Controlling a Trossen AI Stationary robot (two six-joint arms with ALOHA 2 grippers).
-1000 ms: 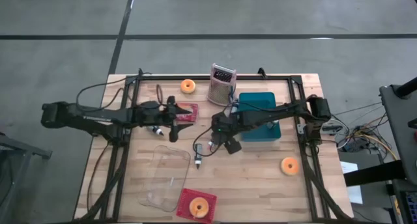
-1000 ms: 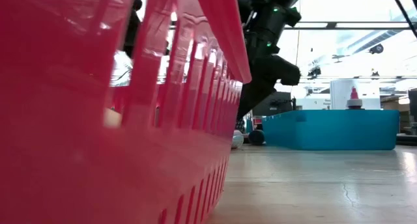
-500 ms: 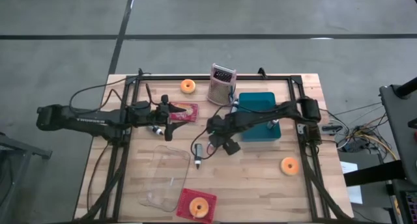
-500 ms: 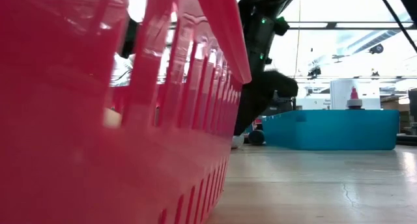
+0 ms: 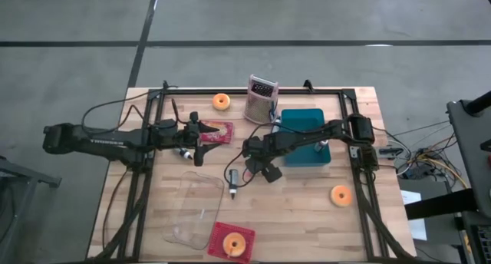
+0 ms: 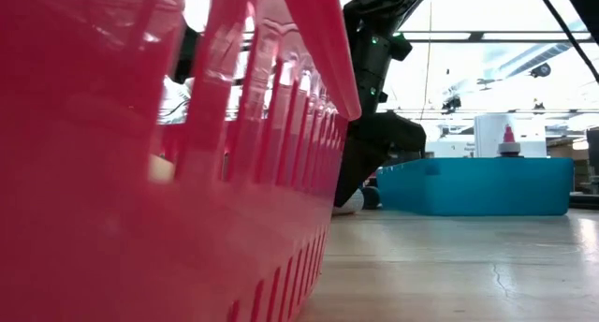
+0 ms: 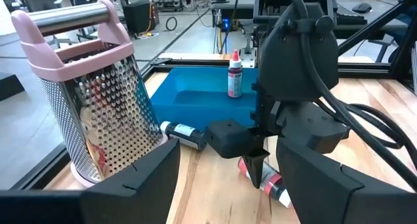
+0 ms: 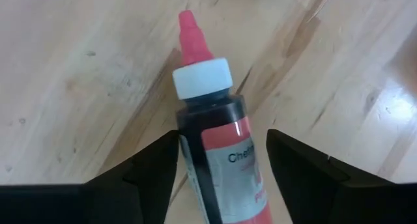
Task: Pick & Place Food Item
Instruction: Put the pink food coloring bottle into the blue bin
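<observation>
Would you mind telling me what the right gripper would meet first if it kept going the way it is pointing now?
Most likely the red-tipped bottle lying on the table: the right gripper points down at it, open fingers on either side.

A small food colouring bottle point(image 8: 218, 160) with red label, white cap and red nozzle lies on its side on the wooden table point(image 8: 78, 68)

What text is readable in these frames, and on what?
"Che", cut off: red label of the red-tipped bottle lying between the right gripper fingers.
Smaller print beneath it: too blurred to read.
Bottles in the left wrist view: labels too small to read.
</observation>
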